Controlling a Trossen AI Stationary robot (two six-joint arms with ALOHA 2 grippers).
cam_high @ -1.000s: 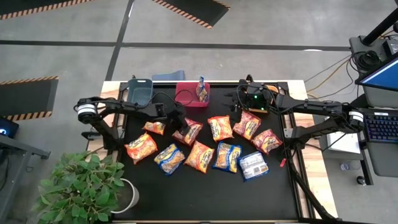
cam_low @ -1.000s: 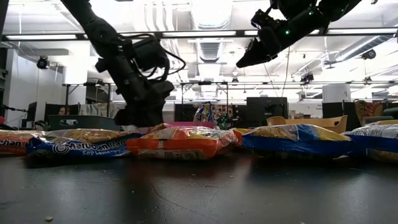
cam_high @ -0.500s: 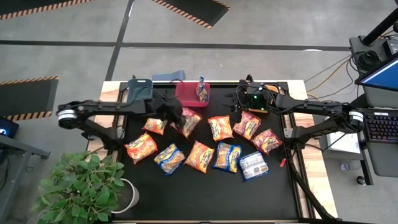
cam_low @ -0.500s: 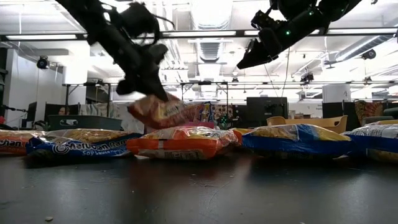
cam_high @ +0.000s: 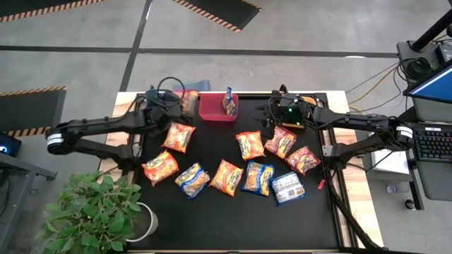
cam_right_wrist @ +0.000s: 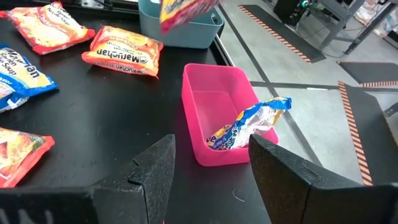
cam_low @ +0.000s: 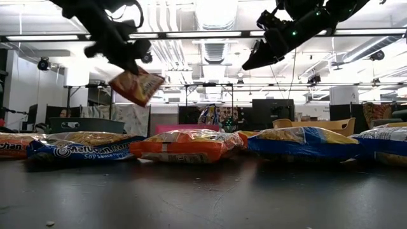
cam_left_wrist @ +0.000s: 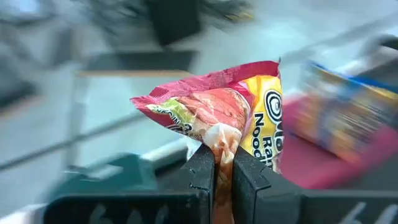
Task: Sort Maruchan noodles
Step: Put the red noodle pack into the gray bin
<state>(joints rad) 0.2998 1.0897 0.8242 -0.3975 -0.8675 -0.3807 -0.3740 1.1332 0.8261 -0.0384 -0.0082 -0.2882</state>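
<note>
Several Maruchan noodle packets lie flat on the black table, among them an orange one, a blue-and-yellow one and a silver-white one. My left gripper is shut on a red-orange packet held high at the table's far edge, between the dark grey bin and the pink bin. The pink bin holds a blue-and-yellow packet leaning on its wall. My right gripper hangs open and empty above the table, right of the pink bin. My left gripper pinches the red-orange packet's crinkled edge between its two fingers. The fingers slant down from above. The packet hangs tilted below the gripper, lifted clear of the table and the other packets.
A potted plant stands off the table's near left corner. The dark grey bin and pink bin stand side by side at the far edge. Cables run along the right arm.
My left gripper has lifted the red-orange packet off the middle of the table and carried it up and toward the far left, to between the grey and pink bins. The packet has gone from lying flat to hanging tilted, clear of the table.
</note>
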